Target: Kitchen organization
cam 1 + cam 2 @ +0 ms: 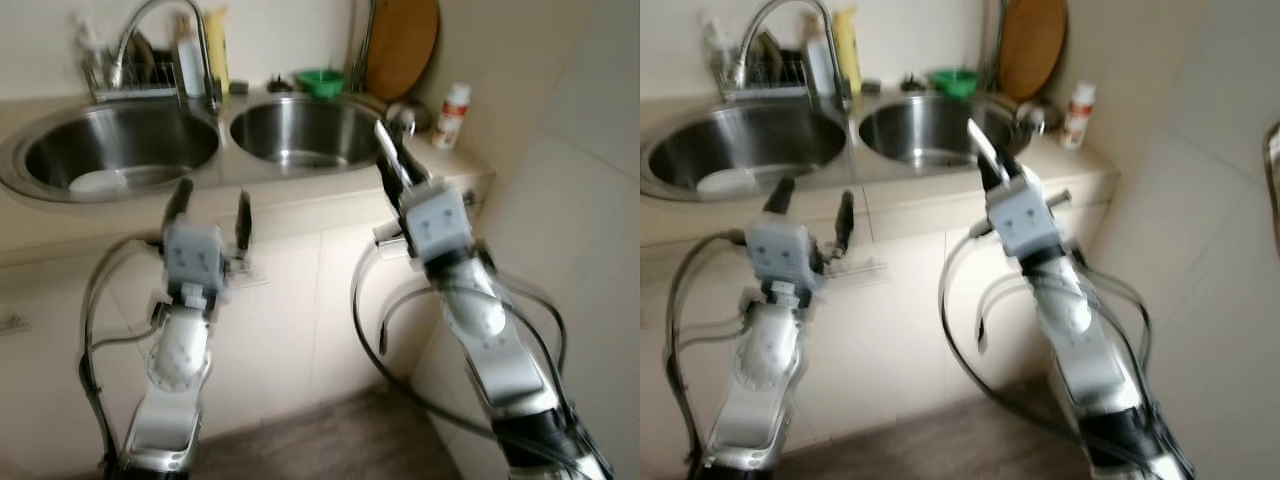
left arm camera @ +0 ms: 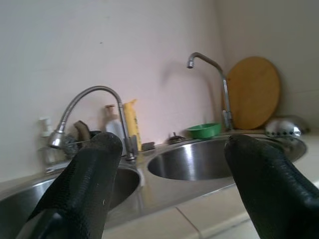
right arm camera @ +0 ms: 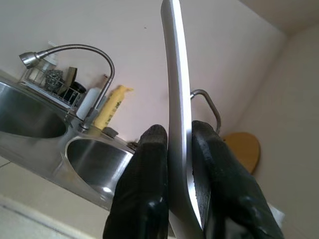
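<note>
My right gripper (image 1: 392, 168) is shut on a thin flat silver utensil (image 3: 175, 99), held upright between its fingers (image 3: 149, 169) at the counter's front edge, just before the right sink basin (image 1: 300, 130). The utensil's top (image 1: 980, 140) sticks up past the fingertips; its lower end is hidden, so what kind it is cannot be told. My left gripper (image 1: 213, 205) stands open with nothing in it, in front of the counter between the two basins. The left sink basin (image 1: 120, 145) holds a white dish (image 1: 97, 182).
A curved tap (image 1: 160, 20), a wire rack (image 1: 130, 80), a yellow bottle (image 1: 217, 50) and a green bowl (image 1: 320, 80) line the back. A round wooden board (image 1: 400, 45) leans in the corner beside a white bottle (image 1: 452, 115). A tiled wall (image 1: 580, 200) stands close on the right.
</note>
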### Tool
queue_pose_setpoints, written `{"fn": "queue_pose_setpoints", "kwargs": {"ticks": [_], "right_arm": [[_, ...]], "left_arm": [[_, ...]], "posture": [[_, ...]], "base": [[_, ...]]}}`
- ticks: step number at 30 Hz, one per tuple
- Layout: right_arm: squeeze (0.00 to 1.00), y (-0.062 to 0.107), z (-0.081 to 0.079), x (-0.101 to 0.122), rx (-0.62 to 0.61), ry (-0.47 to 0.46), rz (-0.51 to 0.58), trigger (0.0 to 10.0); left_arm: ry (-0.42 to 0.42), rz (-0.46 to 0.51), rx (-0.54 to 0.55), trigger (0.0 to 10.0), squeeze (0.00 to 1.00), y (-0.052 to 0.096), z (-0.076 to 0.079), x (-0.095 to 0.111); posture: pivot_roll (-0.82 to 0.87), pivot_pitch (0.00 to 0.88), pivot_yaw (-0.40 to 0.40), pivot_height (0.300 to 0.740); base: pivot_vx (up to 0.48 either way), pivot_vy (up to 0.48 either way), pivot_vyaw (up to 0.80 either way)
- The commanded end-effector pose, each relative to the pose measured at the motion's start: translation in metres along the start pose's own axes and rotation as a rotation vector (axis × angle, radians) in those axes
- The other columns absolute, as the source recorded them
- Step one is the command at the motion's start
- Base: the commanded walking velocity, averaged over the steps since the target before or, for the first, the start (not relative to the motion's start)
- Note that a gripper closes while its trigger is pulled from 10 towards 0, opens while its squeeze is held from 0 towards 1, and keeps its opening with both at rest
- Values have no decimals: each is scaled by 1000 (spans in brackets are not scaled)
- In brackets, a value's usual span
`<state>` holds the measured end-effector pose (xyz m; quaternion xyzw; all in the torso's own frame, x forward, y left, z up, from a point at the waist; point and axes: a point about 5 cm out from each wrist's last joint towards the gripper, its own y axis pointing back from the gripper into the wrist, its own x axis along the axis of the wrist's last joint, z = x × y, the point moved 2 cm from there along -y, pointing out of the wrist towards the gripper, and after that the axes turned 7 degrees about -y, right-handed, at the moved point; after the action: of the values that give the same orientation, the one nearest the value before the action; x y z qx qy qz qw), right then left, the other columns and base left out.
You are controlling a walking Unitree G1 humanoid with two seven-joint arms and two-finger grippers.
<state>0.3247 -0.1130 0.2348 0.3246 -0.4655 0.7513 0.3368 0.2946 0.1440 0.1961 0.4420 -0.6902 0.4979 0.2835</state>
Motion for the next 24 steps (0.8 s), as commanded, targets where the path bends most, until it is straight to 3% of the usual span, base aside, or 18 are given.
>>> {"fn": "queue_pose_setpoints", "kwargs": {"ticks": [1, 13, 15, 16, 17, 18, 24], "right_arm": [[0, -7, -4, 11, 11, -19, 57, 0], [0, -17, -11, 13, 17, -81, 74, 0], [0, -20, -8, 10, -10, -115, 57, 2039], [0, -22, -4, 7, -46, -136, 34, 3882], [0, -22, -2, 6, -54, -140, 28, 3882], [0, -24, 2, 3, -74, -143, 14, 10000], [0, -32, 18, -7, -154, -142, -42, 10000]], "left_arm": [[-25, -1, 22, 10000, 0, -1, -9, 1], [-31, 27, 25, 10000, 0, -5, -10, 10], [-36, 26, 23, 10000, 0, -5, -11, 10], [-36, 25, 24, 10000, 0, -5, -12, 10], [-36, 25, 24, 10000, 0, -5, -12, 10], [-37, 24, 24, 10000, 0, -5, -12, 10], [-39, 19, 23, 10000, 0, -5, -12, 9]], "posture": [[55, 0, -68, 740], [68, 0, -70, 740], [70, 0, -70, 740], [71, 0, -71, 740], [71, 0, -71, 740], [71, 0, -71, 740], [73, 0, -72, 740]], "base": [[409, 0, 800], [391, 0, 800], [322, 0, 338], [322, 0, 0], [322, 0, 0], [326, 0, 0], [322, 0, 0]]}}
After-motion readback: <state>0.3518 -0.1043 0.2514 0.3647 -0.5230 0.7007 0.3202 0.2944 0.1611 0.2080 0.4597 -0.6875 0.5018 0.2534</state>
